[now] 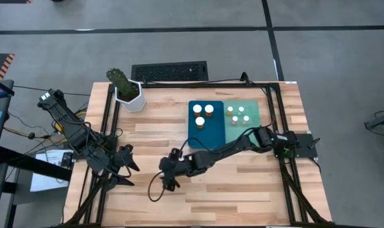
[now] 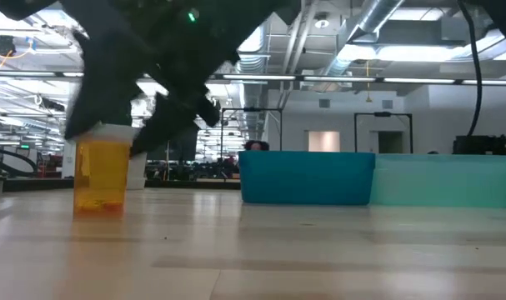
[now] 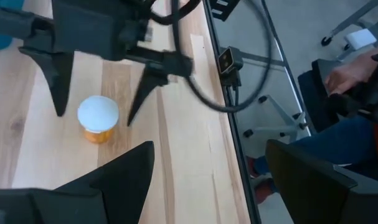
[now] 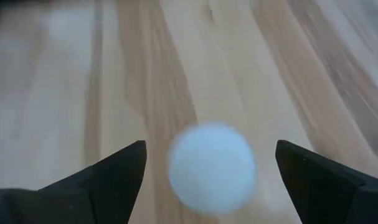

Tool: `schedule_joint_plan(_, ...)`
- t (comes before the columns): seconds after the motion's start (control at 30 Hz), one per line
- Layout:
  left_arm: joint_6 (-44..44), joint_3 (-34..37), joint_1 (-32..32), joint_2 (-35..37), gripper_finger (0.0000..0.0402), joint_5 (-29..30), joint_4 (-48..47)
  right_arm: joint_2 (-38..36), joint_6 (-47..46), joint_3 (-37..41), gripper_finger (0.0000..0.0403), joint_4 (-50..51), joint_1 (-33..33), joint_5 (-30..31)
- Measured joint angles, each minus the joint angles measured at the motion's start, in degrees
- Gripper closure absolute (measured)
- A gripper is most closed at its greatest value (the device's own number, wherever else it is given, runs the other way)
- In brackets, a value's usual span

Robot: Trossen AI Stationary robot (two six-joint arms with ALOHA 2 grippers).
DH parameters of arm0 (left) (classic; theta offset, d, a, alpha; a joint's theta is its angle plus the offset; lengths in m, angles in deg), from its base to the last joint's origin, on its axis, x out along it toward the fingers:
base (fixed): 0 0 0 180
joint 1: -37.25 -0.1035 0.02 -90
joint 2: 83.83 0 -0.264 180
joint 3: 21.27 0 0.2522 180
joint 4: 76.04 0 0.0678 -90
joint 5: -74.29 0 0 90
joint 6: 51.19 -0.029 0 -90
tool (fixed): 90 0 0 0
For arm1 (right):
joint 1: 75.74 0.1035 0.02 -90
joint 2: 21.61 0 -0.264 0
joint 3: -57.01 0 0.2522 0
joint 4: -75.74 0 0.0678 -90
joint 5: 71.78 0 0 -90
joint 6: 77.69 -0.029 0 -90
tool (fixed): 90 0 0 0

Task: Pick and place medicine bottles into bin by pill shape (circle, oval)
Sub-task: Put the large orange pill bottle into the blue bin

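High view: wood table [image 1: 147, 136], my right gripper [image 1: 169, 174] reached across to the middle, left gripper [image 1: 130, 161] waiting near the left edge. Dark blue tray [image 1: 207, 136] holds three bottles, pale tray [image 1: 252, 107] several more.

Low view: ceiling pipes behind, one bottle [image 2: 101, 172] upright on the table.

Left wrist view: my right fingers [image 3: 56, 81] spread wide either side of that bottle, not touching; left ones open, empty.
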Motion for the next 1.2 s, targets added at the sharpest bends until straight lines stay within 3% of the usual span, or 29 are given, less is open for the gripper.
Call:
schedule_joint_plan(0.33, 0.01, 0.0, -0.02, -0.02, 0.0102, 0.42, -0.12, 1.13, -1.9, -0.11, 0.0052, -0.16, -0.09, -0.79)
schedule_joint_plan(1.03, 0.38, 0.0, -0.02, 0.0, 0.0102, 1.89, -0.08, 0.42, -5.07, -0.03, 0.0202, 1.11, -0.11, -0.85)
schedule_joint_plan(1.2, 0.17, 0.0, -0.02, 0.0, 0.0102, 3.01, -0.07, -2.85, -4.47, -0.07, 0.0208, 2.04, -0.29, -0.75)
